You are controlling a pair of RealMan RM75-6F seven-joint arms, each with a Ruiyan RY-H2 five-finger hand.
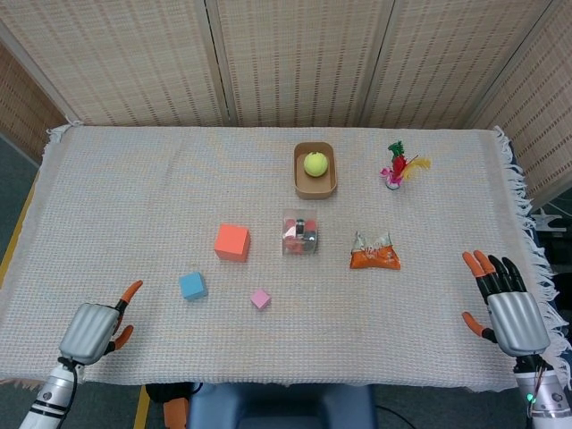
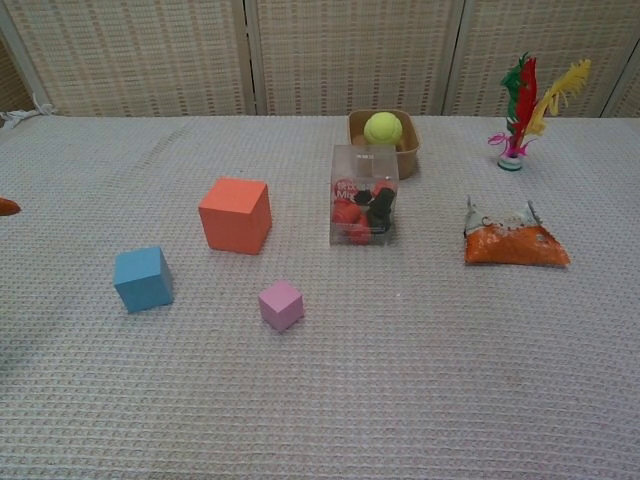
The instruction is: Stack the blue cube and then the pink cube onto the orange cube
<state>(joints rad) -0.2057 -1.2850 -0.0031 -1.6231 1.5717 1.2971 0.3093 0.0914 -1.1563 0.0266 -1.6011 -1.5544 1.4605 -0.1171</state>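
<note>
The counter (image 1: 134,179) is covered in a pale woven cloth, and the three cubes sit apart on it, none stacked. The orange cube (image 1: 231,242) is near the middle. The blue cube (image 1: 192,286) lies at about seven o'clock from it, and the small pink cube (image 1: 260,298) lies at about five o'clock from it, a little nearer the front edge.

The left robot hand (image 1: 92,329) hovers over the front left corner, at about eight o'clock from the blue cube and well apart from it, fingers partly curled and holding nothing. The right robot hand (image 1: 509,308) is at the far right edge, also released, fingers pointing away from me.

Just at three o'clock of the orange cube stands a clear box (image 1: 300,232) of small dark and red pieces, then an orange snack packet (image 1: 374,253). Toward the back sit a brown tray (image 1: 315,187) with a yellow-green ball (image 1: 315,164) and a feathered shuttlecock (image 1: 399,166).
</note>
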